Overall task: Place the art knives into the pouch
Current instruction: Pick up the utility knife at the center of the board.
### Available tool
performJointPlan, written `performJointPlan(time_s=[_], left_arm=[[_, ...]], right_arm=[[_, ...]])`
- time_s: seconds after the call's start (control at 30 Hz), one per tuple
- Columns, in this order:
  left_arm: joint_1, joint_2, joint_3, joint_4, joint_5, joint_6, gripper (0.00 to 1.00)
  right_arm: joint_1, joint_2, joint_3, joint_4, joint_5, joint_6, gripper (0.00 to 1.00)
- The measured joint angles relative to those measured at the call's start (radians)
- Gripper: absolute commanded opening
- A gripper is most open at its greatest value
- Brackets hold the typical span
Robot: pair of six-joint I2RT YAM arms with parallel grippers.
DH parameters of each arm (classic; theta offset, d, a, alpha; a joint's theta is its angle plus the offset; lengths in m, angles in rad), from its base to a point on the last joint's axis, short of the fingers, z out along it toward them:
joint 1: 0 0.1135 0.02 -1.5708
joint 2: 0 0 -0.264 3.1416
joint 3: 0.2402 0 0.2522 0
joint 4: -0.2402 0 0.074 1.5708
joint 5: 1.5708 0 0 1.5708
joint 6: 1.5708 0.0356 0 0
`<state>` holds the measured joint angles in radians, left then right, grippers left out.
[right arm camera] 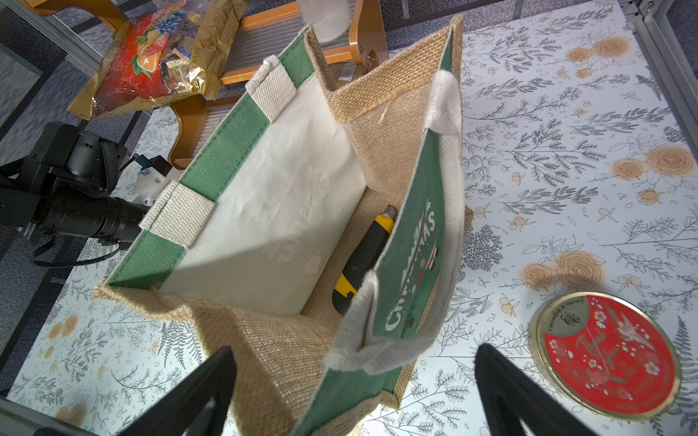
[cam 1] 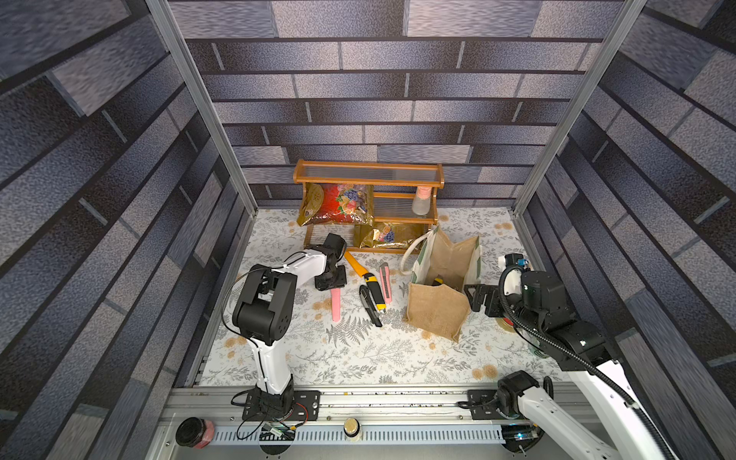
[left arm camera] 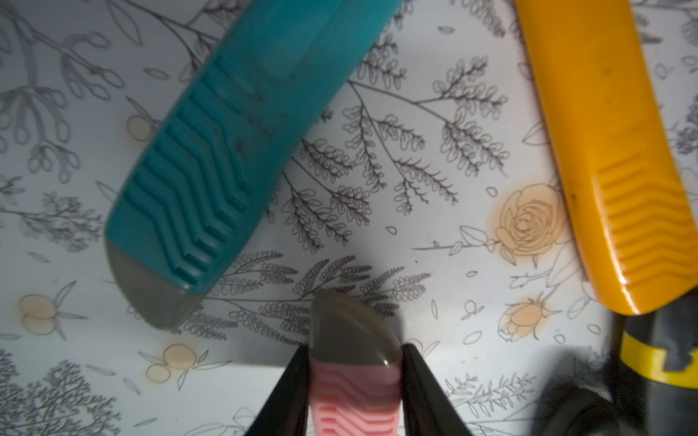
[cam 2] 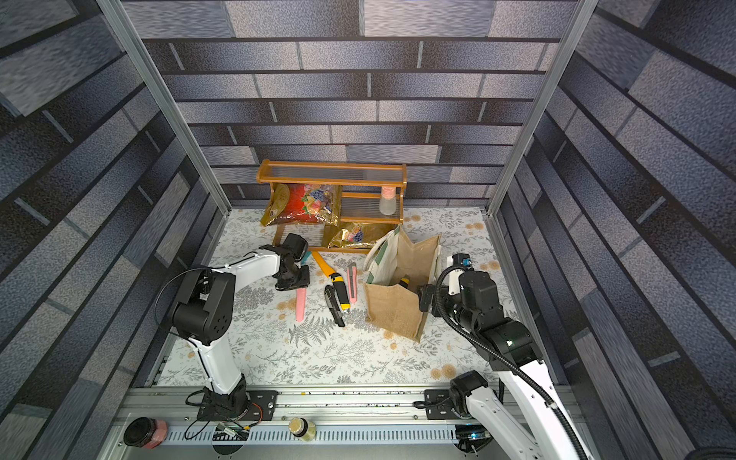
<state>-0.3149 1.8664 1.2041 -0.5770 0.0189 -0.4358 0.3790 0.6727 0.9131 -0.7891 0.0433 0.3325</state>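
Observation:
A pink art knife [cam 1: 335,304] [left arm camera: 355,392] with a grey tip lies lengthwise on the flowered mat, and my left gripper [cam 1: 331,282] [left arm camera: 353,355] is shut on its grey end. The fingers press both of its sides. The burlap pouch [cam 1: 438,306] [cam 2: 394,310] [right arm camera: 264,211] stands open to the right, with its green Christmas panel facing my right gripper [cam 1: 480,296] [right arm camera: 355,351]. That gripper is open wide, and the pouch's near corner and white handle sit between its fingers. A yellow-black knife [right arm camera: 362,256] lies inside the pouch.
More knives lie between gripper and pouch: teal [left arm camera: 234,143], yellow [cam 1: 354,265], yellow-black [cam 1: 374,286], black [cam 1: 370,308] and a second pink one [cam 1: 385,284]. A wooden shelf [cam 1: 368,179] with snack bags [cam 1: 338,203] and a bottle [cam 1: 422,199] stands behind. A red tin [right arm camera: 604,355] lies under my right arm.

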Motion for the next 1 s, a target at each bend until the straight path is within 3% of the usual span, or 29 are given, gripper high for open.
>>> performJointPlan(time_s=[1.0], left_arm=[[-0.024, -0.066, 0.075, -0.125, 0.003, 0.001, 0.29]], right_arm=[[0.000, 0.003, 0.000, 0.000, -0.004, 0.004, 1.00]])
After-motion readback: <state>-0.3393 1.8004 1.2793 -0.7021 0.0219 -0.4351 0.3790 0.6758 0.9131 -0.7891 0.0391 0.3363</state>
